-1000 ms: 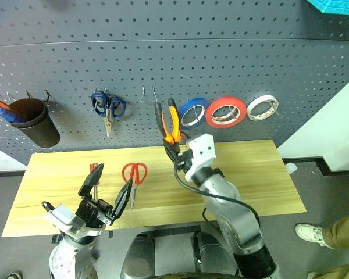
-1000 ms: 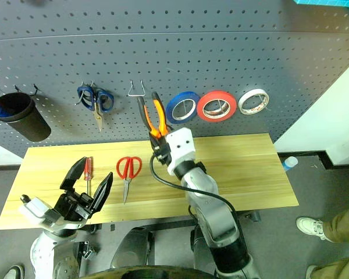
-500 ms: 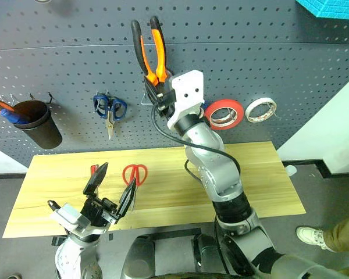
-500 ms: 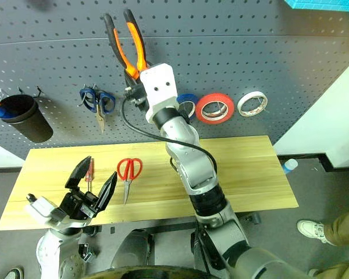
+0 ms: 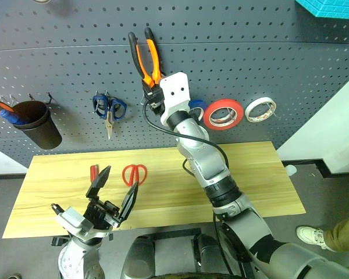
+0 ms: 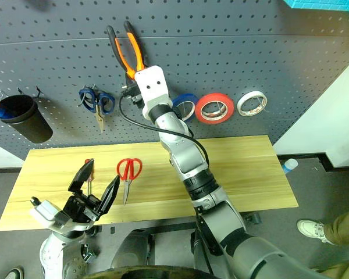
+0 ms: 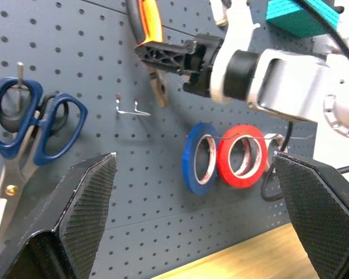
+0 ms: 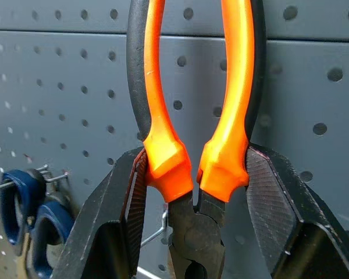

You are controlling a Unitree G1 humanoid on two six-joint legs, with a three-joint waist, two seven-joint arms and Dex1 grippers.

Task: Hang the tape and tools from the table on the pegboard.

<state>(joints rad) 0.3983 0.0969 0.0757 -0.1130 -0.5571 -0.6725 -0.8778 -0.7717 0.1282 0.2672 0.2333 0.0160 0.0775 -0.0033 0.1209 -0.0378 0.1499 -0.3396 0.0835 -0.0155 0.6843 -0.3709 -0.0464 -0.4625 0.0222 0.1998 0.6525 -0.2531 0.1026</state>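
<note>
Well above the worktop (image 5: 244, 168), the left gripper (image 5: 113, 190) spreads its fingers wide, empty. Rightward, the right gripper (image 8: 192, 180) clamps the pliers (image 5: 144, 55), handles up, nose hanging just above the bare hook (image 7: 132, 107) on the pegboard (image 5: 267, 52).

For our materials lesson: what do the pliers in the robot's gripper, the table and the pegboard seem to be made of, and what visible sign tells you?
Pliers: dark, dull metal head; handles apparently in smooth orange-and-black plastic or rubber sleeves with a slight sheen.
Table: light yellow wood, or a wood-look surface; grain lines run along it.
Pegboard: dark grey matt panel with even rows of holes, possibly painted metal; the look leaves it open.
</note>
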